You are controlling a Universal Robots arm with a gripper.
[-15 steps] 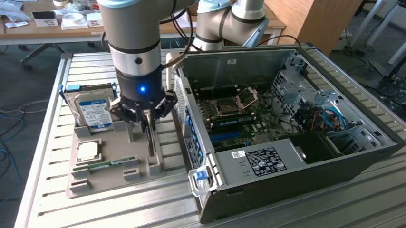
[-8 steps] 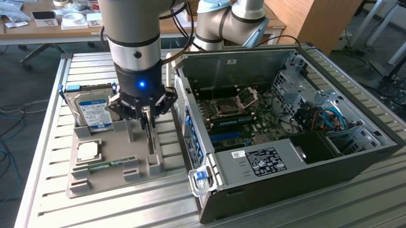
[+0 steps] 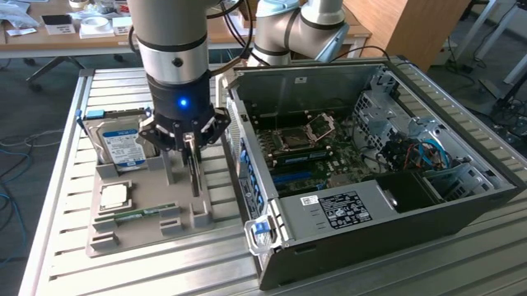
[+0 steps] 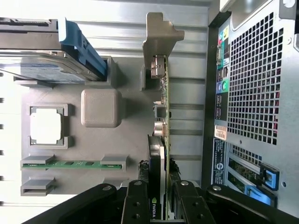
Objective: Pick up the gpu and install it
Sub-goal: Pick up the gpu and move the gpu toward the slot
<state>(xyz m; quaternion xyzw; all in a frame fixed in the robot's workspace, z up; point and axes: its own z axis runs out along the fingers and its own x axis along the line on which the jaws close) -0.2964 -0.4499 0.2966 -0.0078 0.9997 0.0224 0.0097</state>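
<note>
The gpu (image 3: 194,176) hangs on edge from my gripper above the grey holder tray (image 3: 140,237), beside the open computer case (image 3: 329,246). My gripper (image 3: 191,147) reaches straight down over it. In the wrist view I see the gpu (image 4: 163,93) edge-on: a thin green board with a black body. Its pale metal bracket (image 4: 159,37) is at the end away from the gripper (image 4: 161,186). One black finger lies on each face of the card at its near end, pressed against it. The card's lower edge is clear of the tray.
The tray holds a silver hard drive (image 3: 122,145) with a blue-white label, a square processor (image 3: 113,196) and a green memory stick (image 3: 144,214). The case lies open with its motherboard (image 3: 305,154) exposed. Its perforated rear panel (image 4: 257,84) is close beside the card. A slatted metal table (image 3: 58,185) carries everything.
</note>
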